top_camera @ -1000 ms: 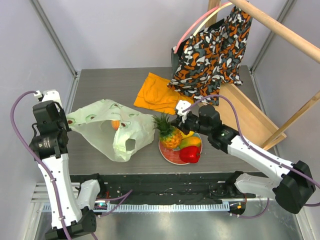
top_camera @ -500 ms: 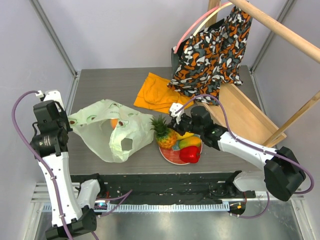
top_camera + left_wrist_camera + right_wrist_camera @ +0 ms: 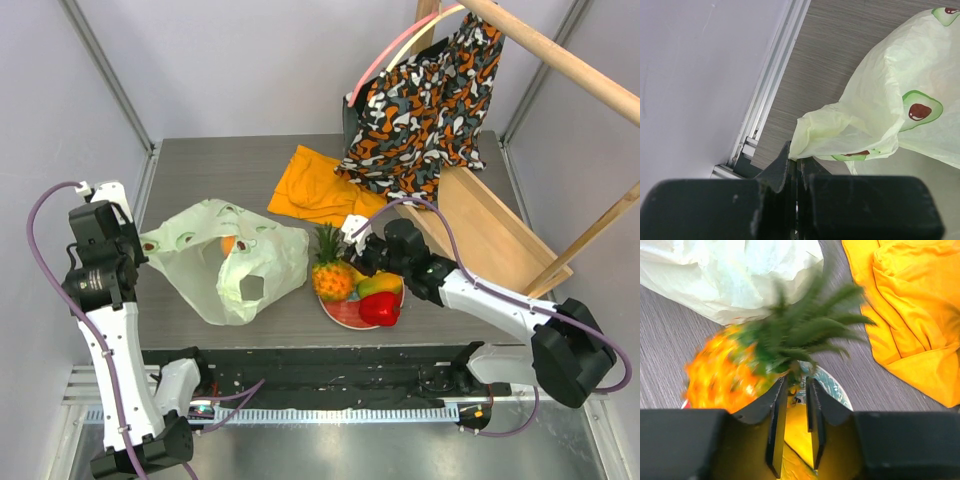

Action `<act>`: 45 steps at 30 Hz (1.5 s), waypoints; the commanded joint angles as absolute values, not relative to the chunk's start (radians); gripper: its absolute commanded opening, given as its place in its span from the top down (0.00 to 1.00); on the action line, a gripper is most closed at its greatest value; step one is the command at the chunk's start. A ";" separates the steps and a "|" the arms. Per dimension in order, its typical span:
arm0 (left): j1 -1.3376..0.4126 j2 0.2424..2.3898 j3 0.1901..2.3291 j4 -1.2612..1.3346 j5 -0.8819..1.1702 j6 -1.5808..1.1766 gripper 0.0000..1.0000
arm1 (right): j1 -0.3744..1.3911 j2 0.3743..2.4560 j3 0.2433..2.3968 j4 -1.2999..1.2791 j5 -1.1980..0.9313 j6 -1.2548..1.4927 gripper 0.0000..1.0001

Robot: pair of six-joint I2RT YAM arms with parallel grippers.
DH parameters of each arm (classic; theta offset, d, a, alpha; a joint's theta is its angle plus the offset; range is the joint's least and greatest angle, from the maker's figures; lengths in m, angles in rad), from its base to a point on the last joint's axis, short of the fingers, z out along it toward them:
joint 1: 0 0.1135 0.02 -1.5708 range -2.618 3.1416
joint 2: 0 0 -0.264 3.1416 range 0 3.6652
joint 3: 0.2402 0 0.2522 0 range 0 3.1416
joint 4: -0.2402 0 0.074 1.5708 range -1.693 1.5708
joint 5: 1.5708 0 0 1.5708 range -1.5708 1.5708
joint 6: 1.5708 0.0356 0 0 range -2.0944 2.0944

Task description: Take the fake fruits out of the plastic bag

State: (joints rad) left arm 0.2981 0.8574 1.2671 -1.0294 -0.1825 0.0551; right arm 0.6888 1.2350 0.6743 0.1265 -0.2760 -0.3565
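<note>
While pinching the plastic bag [image 3: 215,270] by its edge, well left of the red floral plate [image 3: 342,313], keep the left gripper [image 3: 799,169] clamped flat on that film and raised, so the bag stays spread. Leave the orange round fruit [image 3: 229,245] for the next reach; showing inside the bag, left of the plate. Settle the pineapple [image 3: 331,281] upright at the plate's left rim before backing off. Hold the right gripper [image 3: 794,407], fingers a narrow gap apart just right of the crown above the plate, clear of the leaves. Mind the mango [image 3: 381,284] and red pepper [image 3: 379,309] already on the plate. Against half a second ago: crown upright rather than leaning bagward, right wrist a touch closer to the plate's centre, bag much as before.
</note>
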 commanded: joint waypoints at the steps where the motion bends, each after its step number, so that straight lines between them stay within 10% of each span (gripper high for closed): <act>1: 0.308 0.857 1.256 -1.003 -0.155 0.040 1.00 | 0.689 1.187 0.686 0.107 -0.259 -0.377 0.67; 16: 0.308 0.842 1.243 -1.006 -0.114 0.051 1.00 | 0.690 1.174 0.725 0.043 -0.215 -0.391 0.52; 24: 0.307 0.764 1.249 -1.118 0.167 0.162 1.00 | 0.710 1.098 1.113 -0.103 -0.425 -0.312 0.34; 31: 0.307 0.735 1.275 -1.158 0.397 0.112 1.00 | 0.879 1.367 1.581 -0.117 -0.531 -0.190 0.35; 45: 0.308 0.698 1.377 -1.206 0.592 -0.067 1.00 | 1.091 1.583 1.534 -0.132 -0.575 -0.238 0.52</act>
State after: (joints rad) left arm 0.3027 0.7223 1.3285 -1.1885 0.4404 -0.0055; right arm 1.0763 1.5906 1.5646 -0.1055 -0.5819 -0.2058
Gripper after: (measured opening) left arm 0.014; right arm 0.486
